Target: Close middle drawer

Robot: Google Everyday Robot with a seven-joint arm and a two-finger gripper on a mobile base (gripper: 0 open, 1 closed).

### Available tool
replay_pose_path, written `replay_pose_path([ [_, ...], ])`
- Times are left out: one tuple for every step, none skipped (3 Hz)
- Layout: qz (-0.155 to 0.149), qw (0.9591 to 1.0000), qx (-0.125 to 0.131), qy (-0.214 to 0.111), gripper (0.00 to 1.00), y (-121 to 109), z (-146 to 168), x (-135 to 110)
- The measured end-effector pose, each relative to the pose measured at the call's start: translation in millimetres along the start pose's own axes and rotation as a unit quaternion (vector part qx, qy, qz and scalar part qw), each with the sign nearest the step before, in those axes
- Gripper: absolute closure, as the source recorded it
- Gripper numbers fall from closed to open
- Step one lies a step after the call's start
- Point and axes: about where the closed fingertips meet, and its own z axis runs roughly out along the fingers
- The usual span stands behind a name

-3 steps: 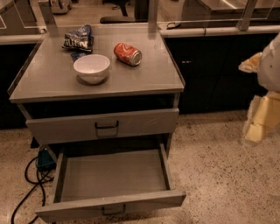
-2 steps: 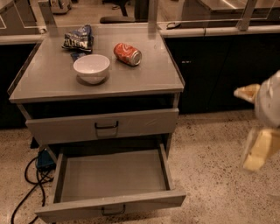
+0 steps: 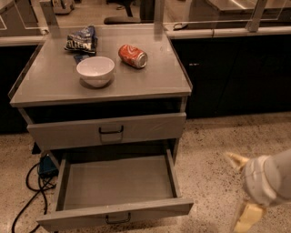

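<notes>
A speckled beige terrazzo floor (image 3: pixel 218 136) spreads under warm, dim light. Along the back runs a row of dark, near-black cabinet fronts (image 3: pixel 236 77) topped by a pale grey counter ledge (image 3: pixel 236 32), from which grey metal uprights (image 3: pixel 158 13) rise out of view. In front stands a grey metal cabinet with a flat grey worktop (image 3: pixel 54 86). At its left foot, black cables (image 3: pixel 27 191) loop across the floor beside a small blue box (image 3: pixel 47 164). Beyond the ledge lies more pale floor. The gripper (image 3: pixel 245 191) hangs low at the right edge, over the terrazzo, jaws spread apart.
</notes>
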Motion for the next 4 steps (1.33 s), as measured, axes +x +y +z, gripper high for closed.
replay_pose_path([
  [0.006, 0.9991, -0.042, 0.004, 0.00, 50.1, 95.6, 29.1],
  [0.033, 0.9955, -0.087, -0.016, 0.00, 108.7, 177.8, 0.7],
  [0.036, 0.9927, -0.098, -0.062, 0.00, 196.7, 210.9, -71.3],
  [0.031, 0.9928, -0.099, -0.061, 0.00, 195.9, 211.2, -72.0],
])
